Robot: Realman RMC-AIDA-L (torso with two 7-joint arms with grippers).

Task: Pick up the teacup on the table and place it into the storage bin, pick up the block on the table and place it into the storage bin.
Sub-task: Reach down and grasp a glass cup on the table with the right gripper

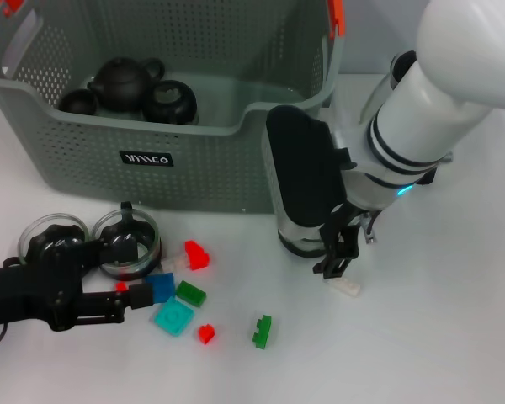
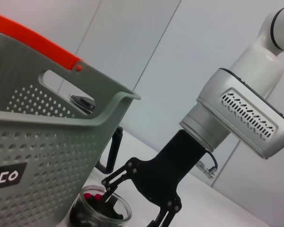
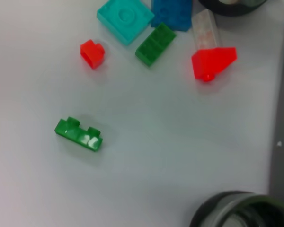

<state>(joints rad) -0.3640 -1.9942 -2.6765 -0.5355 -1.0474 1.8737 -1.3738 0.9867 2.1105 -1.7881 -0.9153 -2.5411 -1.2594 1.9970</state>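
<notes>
Two glass teacups (image 1: 57, 231) (image 1: 147, 240) stand on the table in front of the grey-green storage bin (image 1: 194, 164). My left gripper (image 1: 133, 271) lies at the lower left, open. One finger reaches over the right cup and the other sits beside a blue block (image 1: 161, 286). Loose blocks lie nearby: red (image 1: 196, 254), green (image 1: 190, 293), cyan (image 1: 174, 317), small red (image 1: 205, 333) and another green (image 1: 262, 330). My right gripper (image 1: 337, 257) hangs just above a clear block (image 1: 345, 288), open in the left wrist view (image 2: 137, 198). The right wrist view shows the green block (image 3: 79, 134).
Inside the bin sit a black teapot (image 1: 122, 80) and dark cups (image 1: 170, 99). What looks like a glass cup stands by the bin's front right corner, next to my right gripper. Bare white table lies to the front right.
</notes>
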